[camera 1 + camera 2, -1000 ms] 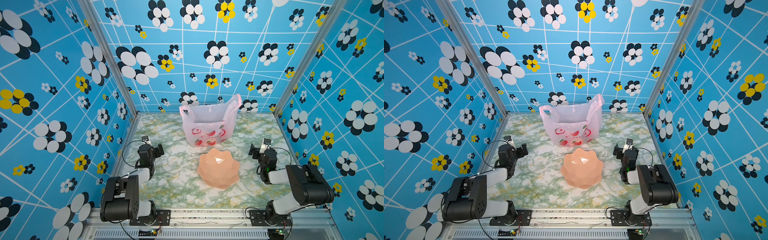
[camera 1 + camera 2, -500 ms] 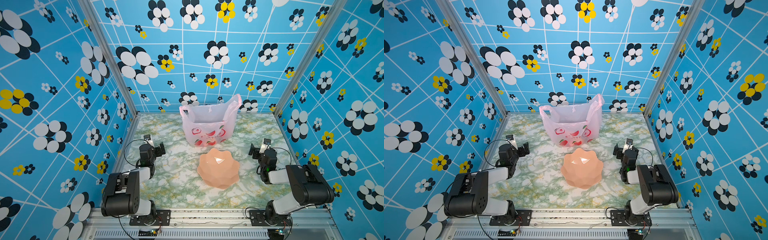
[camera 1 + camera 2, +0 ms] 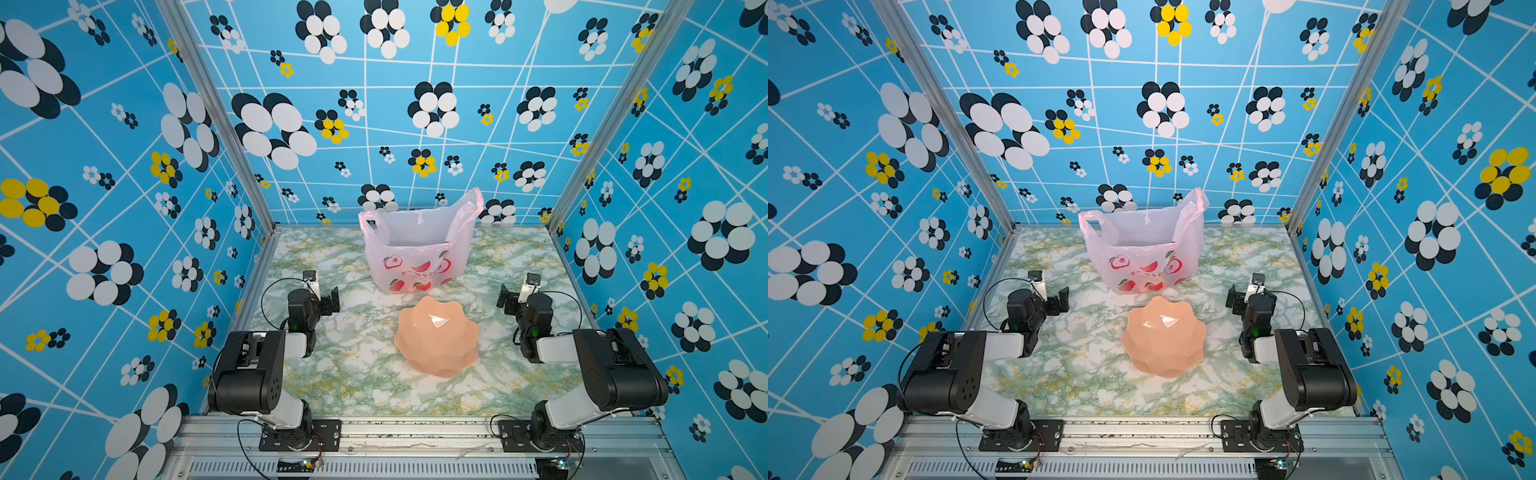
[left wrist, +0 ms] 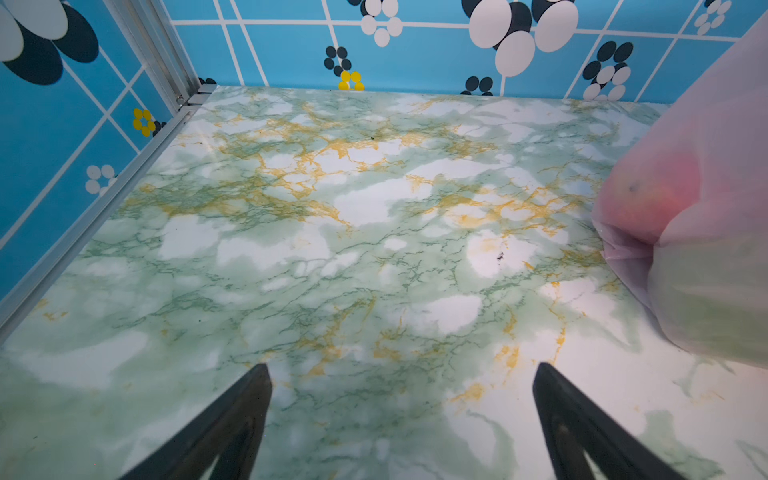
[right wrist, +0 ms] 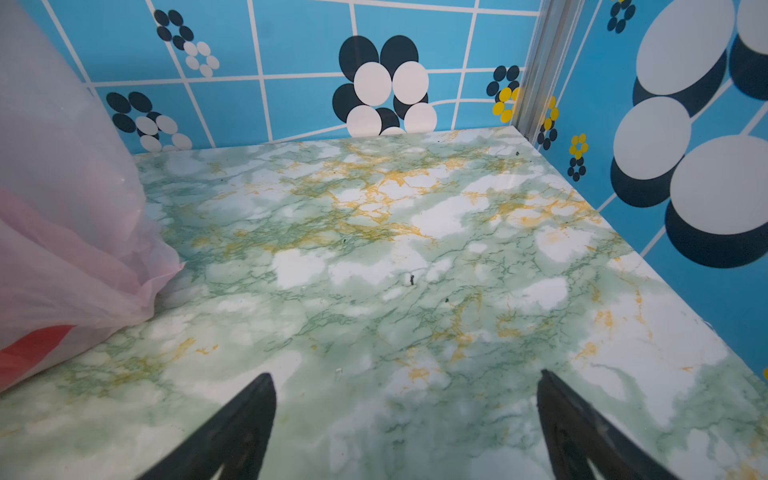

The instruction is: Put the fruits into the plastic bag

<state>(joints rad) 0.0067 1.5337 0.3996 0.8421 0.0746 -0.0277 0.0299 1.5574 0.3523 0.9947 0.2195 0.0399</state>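
Jaws released and empty on both arms; we see left arm (image 3: 299, 316) edged inward, scalloped bowl (image 3: 436, 345) bare, fruit (image 4: 652, 191) within plastic bag (image 3: 415, 253): task seemingly done

You are looking at a plastic bag (image 3: 419, 245) of thin, translucent film, creasing softly. The bowl (image 3: 436, 349) is showing smooth, glossy plastic and catching a bright glare. The worktop (image 3: 357, 370) is wearing a smooth marble-print finish with faint sheen. The frame rail (image 3: 415, 432) is showing bare silvery metal. The left end effector (image 4: 401, 368) and right end effector (image 5: 405, 374) are looking matt black.
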